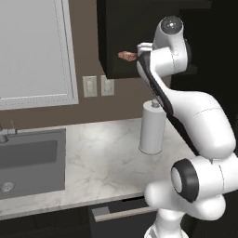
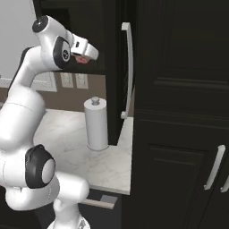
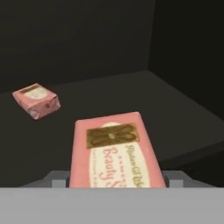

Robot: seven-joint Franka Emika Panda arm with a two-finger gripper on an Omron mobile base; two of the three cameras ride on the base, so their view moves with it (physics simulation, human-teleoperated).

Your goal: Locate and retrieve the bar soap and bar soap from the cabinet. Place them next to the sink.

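I have the pincer (image 3: 116,186) reaching into the cabinet (image 1: 125,28), the near bar soap (image 3: 114,151) between its fingers; whether it grips, I cannot tell. The second bar soap (image 3: 36,100) lies farther back on the shelf (image 3: 175,113), well apart.

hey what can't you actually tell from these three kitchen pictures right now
- Pincer open or shut on the near bar soap: fingertips mostly hidden by the pincer's own grey body in the hand view.
- Lower end of that soap: same grey body hides it.
- Label of the far bar soap: too small to read.
- Cabinet interior: too dark in the left base view.
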